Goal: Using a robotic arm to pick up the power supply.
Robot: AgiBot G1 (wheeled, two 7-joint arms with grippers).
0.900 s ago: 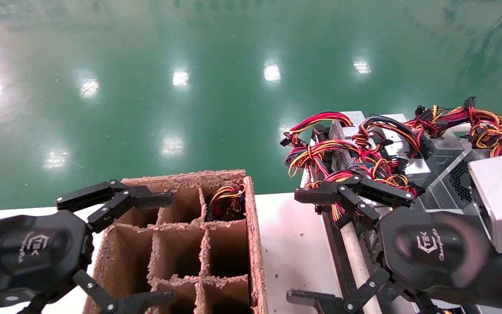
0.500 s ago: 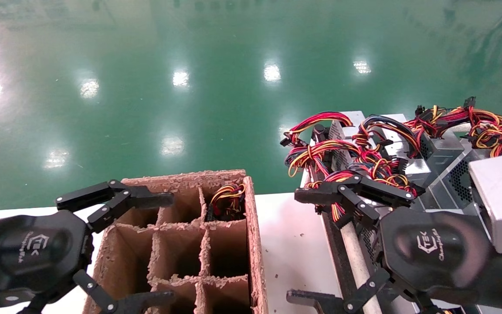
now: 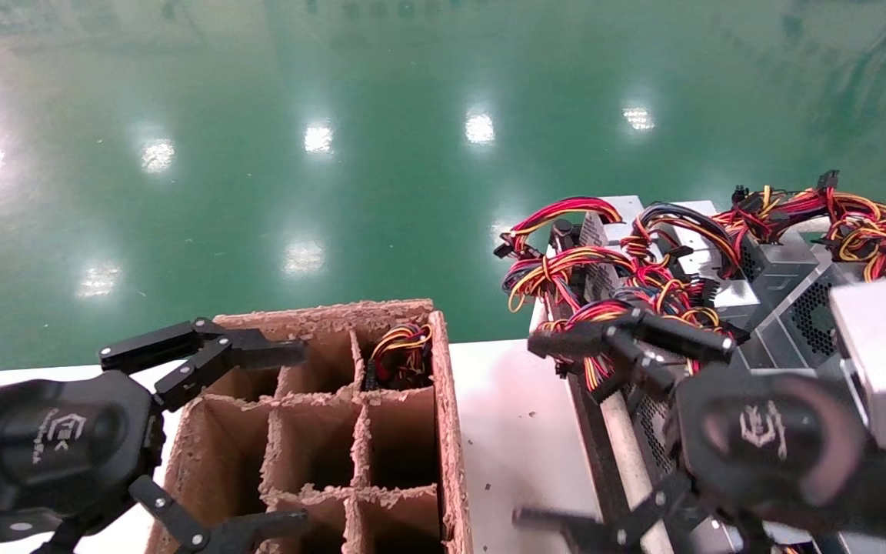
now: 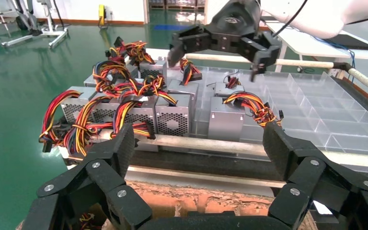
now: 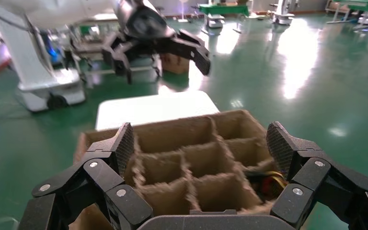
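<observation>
Several silver-grey power supplies [image 3: 777, 268] with red, yellow and black wire bundles [image 3: 643, 281] lie packed on a rack at the right; the left wrist view shows them too [image 4: 172, 114]. My right gripper [image 3: 527, 431] hangs open over the rack's left edge and the table edge, holding nothing; in its wrist view [image 5: 201, 139] it looks across at the cardboard crate [image 5: 172, 132]. Open as well, my left gripper [image 3: 298, 438] hovers at the crate's left side [image 4: 199, 139]. One crate cell holds a wire bundle [image 3: 403, 346].
The brown divider crate [image 3: 451, 431] stands on a white table [image 3: 512, 438]. A pale rail [image 4: 211, 143] runs along the rack's left side. A clear compartment tray [image 4: 316, 105] sits under the power supplies. Green floor [image 3: 381, 177] lies beyond.
The right gripper has shifted slightly toward the rack and shows motion blur. The left gripper, the crate and the power supplies have not moved.
</observation>
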